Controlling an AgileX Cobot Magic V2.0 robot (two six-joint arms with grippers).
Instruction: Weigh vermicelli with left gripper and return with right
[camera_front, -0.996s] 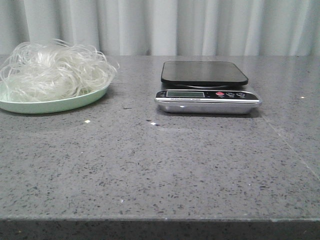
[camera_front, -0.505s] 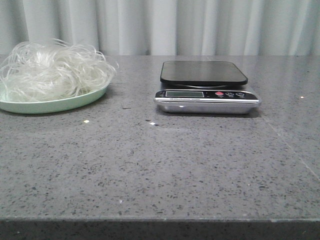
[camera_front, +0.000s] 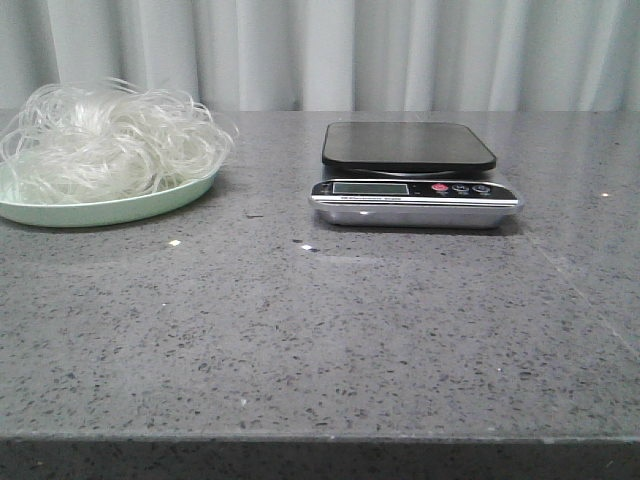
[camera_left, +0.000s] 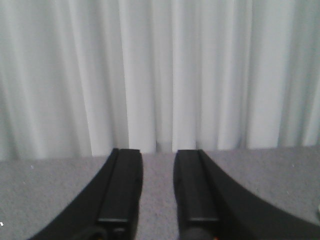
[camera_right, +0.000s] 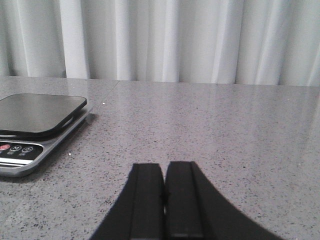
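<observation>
— While neither arm shows in the front view, how do they sit?
— Left end effector (camera_left: 157, 200) low over the bench (camera_front: 330, 330), fingers slightly parted, empty. Right end effector (camera_right: 164, 200) pressed together, apparently empty, near the scale (camera_right: 35, 130).
— And the vermicelli (camera_front: 105, 140)?
— Heaped on the green plate (camera_front: 110, 210), well left of the scale.

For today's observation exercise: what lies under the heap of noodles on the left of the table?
A pale green plate lies under the noodles. Only its front rim shows. The noodles cover its middle and back, so whether anything else lies on it cannot be seen.
</observation>
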